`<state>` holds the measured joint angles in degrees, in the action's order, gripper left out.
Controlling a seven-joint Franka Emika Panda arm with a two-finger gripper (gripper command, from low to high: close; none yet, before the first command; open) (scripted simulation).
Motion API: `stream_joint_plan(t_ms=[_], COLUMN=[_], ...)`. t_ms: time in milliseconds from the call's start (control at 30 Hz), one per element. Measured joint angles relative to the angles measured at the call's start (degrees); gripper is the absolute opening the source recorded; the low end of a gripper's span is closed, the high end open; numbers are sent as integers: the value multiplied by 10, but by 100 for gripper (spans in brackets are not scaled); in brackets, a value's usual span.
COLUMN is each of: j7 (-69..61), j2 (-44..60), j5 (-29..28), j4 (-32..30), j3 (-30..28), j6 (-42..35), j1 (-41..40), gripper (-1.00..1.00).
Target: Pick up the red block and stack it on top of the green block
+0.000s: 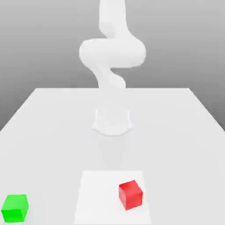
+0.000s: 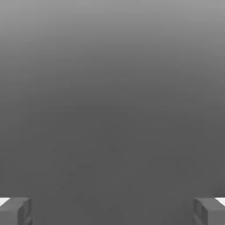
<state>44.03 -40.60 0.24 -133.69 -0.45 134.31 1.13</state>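
1. The green block point(image 1: 15, 208) is sitting low at the exterior view's left; open table point(image 1: 57, 162) is stretching between it and the white square point(image 1: 99, 197).
2. Upper centre, my arm point(image 1: 112, 52) is standing well apart from both blocks; my pincer point(image 2: 112, 212) is hanging empty, its sides spread.
3. Low, right of centre, the red block point(image 1: 130, 195) is lying askew near the square's right edge, looking light and stiff; opposite flat faces are offering my best hold.
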Motion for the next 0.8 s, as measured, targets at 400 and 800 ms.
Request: stream_joint_plan(t_ms=[400, 800], j7=[-88, -146], j2=[253, 502], j5=[13, 2], j4=[-92, -164], j3=[-12, -4], j6=[122, 257], j1=[46, 65], gripper=[0, 0])
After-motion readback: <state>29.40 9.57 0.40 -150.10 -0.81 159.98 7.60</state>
